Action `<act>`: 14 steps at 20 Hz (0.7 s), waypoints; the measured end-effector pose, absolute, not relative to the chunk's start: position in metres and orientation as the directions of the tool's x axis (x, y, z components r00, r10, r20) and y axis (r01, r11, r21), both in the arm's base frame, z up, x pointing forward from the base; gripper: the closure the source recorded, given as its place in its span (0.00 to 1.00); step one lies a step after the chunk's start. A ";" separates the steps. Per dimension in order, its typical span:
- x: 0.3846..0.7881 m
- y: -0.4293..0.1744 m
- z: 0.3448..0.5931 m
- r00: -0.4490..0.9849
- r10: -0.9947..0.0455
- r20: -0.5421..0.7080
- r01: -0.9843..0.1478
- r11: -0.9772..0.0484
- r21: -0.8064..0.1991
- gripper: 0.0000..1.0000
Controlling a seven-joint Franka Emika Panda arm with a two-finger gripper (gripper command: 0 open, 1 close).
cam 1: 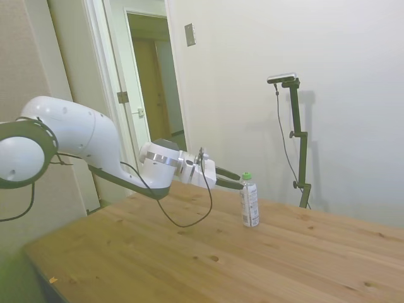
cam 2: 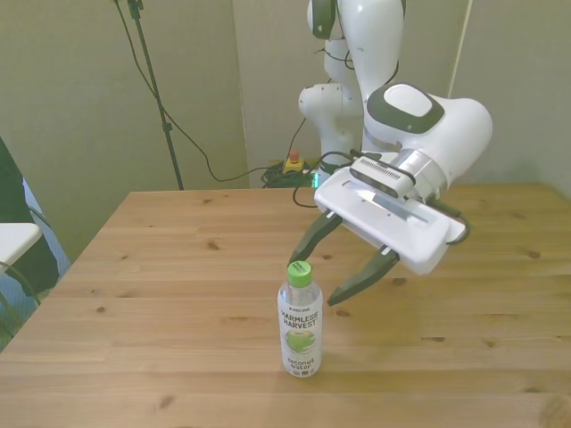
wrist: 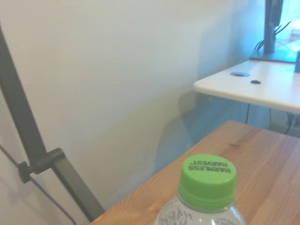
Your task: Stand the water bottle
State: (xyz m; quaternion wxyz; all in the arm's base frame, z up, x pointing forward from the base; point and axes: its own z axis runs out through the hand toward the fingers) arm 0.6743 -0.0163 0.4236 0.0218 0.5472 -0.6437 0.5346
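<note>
The water bottle (cam 2: 301, 324) stands upright on the wooden table (cam 2: 161, 267), clear with a green cap and a white label; it also shows as the bottle (cam 1: 249, 201) in the side view. My gripper (cam 2: 314, 278) is open, its dark fingers spread just behind the cap at neck height, one fingertip on each side and neither touching the bottle. From the side, the gripper (cam 1: 238, 181) reaches almost level toward the bottle's top. The wrist view shows the green cap (wrist: 208, 177) close up.
A white side table (wrist: 253, 89) stands beyond the wooden table's edge, its corner (cam 2: 16, 241) at the front view's left. A doorway (cam 1: 151, 82) opens behind the arm.
</note>
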 end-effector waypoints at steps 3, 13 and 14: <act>0.650 -0.012 0.455 -0.346 -0.747 0.567 -0.738 -0.157 -0.657 0.00; 0.568 0.010 0.490 0.042 -0.880 0.473 -0.857 -0.275 -0.436 0.00; 0.562 0.011 0.488 0.082 -0.884 0.460 -0.864 -0.293 -0.409 0.00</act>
